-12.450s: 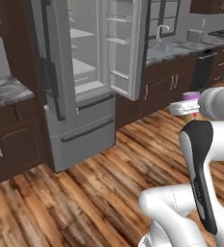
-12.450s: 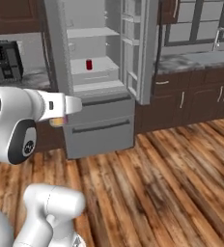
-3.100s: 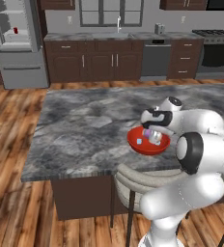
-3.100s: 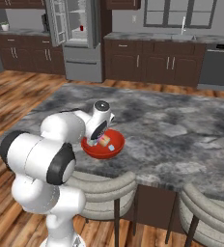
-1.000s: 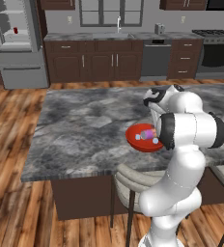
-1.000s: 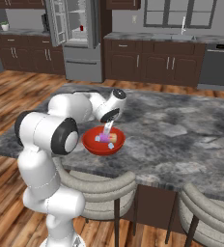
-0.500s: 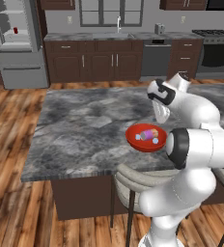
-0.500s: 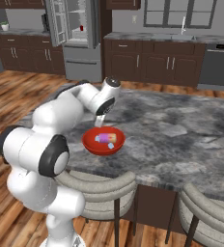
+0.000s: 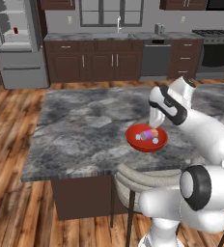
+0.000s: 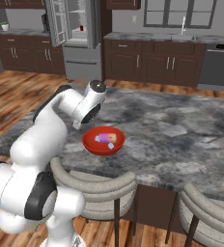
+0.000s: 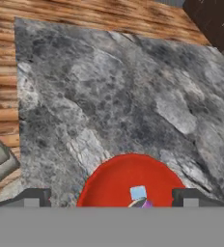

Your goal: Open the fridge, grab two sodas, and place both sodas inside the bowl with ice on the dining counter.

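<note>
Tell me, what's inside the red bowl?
The bowl holds a purple soda can lying on its side among pale ice pieces. Whatever lies beneath them is hidden.

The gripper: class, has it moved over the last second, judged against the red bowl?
Yes. The gripper has risen from inside the red bowl and now hangs open above it.
</note>
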